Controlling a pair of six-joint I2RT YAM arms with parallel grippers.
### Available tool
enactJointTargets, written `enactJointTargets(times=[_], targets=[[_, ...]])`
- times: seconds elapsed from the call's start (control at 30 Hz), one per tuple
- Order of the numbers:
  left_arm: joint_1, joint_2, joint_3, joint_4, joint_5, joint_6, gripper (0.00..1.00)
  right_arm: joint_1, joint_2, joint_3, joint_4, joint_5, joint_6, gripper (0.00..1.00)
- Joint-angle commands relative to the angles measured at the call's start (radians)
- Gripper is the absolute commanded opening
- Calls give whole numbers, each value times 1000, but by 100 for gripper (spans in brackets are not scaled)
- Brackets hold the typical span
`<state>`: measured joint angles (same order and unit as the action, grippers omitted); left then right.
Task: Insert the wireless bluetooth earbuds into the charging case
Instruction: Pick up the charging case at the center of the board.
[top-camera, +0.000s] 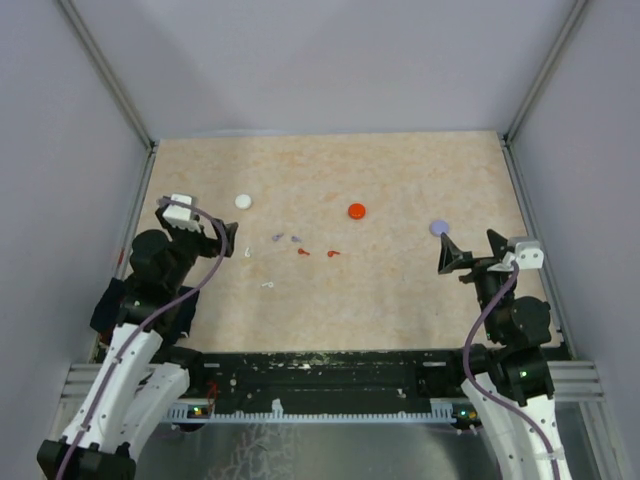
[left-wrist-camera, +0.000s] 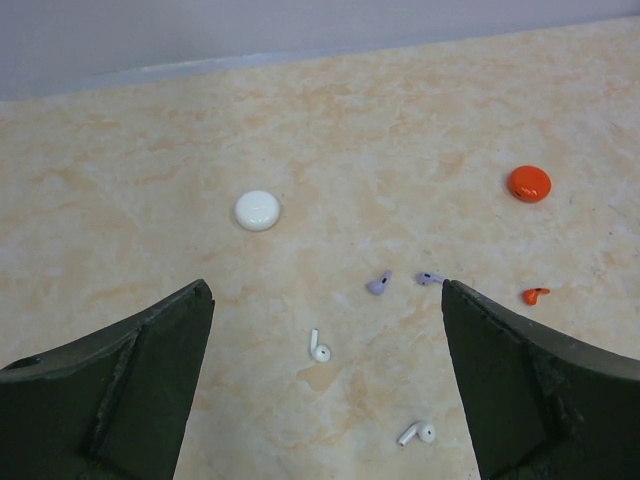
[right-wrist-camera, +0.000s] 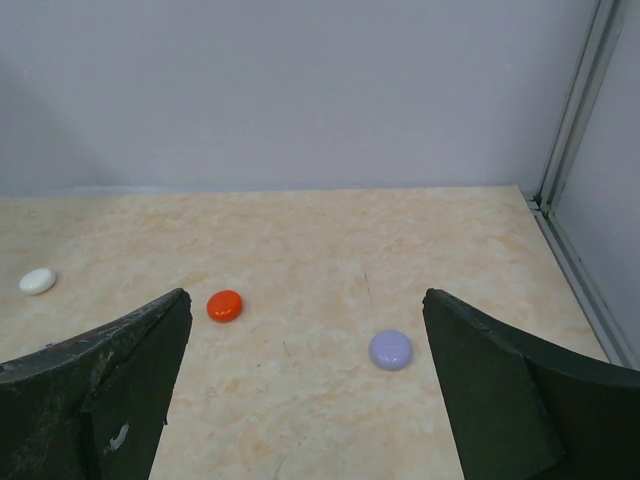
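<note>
Six tiny earbuds lie on the table: two greyish-purple ones (top-camera: 278, 237) (top-camera: 296, 239), two red ones (top-camera: 301, 253) (top-camera: 333, 253) and two white ones (top-camera: 247, 251) (top-camera: 268, 285). The round cases are shut: white (top-camera: 244, 201), red (top-camera: 357, 211), purple (top-camera: 438, 227). My left gripper (top-camera: 205, 232) is open and empty at the left, well above the white earbuds (left-wrist-camera: 319, 347) (left-wrist-camera: 418, 433), which lie between its jaws in the left wrist view. My right gripper (top-camera: 470, 250) is open and empty, just short of the purple case (right-wrist-camera: 390, 350).
The table is walled by grey panels with metal rails at the left, right and back. The left wrist view also shows the purple earbuds (left-wrist-camera: 379, 284) (left-wrist-camera: 430, 278), one red earbud (left-wrist-camera: 535, 295), the white case (left-wrist-camera: 257, 210) and the red case (left-wrist-camera: 529, 183).
</note>
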<state>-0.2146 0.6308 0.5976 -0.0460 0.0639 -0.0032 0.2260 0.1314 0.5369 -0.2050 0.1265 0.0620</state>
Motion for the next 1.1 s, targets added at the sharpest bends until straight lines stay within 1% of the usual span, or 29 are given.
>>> enactJointTargets(times=[0.0, 0.13, 0.27, 0.43, 0.57, 0.8, 0.93, 1.07], targets=[[-5, 85, 87, -75, -7, -5, 100, -3, 5, 1, 59, -22, 6, 98], [-5, 240, 178, -169, -63, -19, 99, 4, -9, -7, 59, -12, 11, 98], [-5, 395, 246, -189, -123, -34, 99, 23, -35, -12, 62, -3, 13, 98], [-3, 631, 358, -213, -193, -58, 100, 40, -52, -17, 71, -3, 12, 98], [9, 803, 449, -191, -191, -19, 100, 43, -61, -25, 80, 1, 13, 98], [44, 1077, 632, -188, -128, -11, 100, 63, -60, -30, 86, -1, 12, 98], [52, 1194, 722, -195, -92, -34, 98, 65, -60, -30, 86, 4, 13, 98], [52, 1261, 774, -192, -95, -47, 99, 65, -49, -30, 85, 7, 12, 98]])
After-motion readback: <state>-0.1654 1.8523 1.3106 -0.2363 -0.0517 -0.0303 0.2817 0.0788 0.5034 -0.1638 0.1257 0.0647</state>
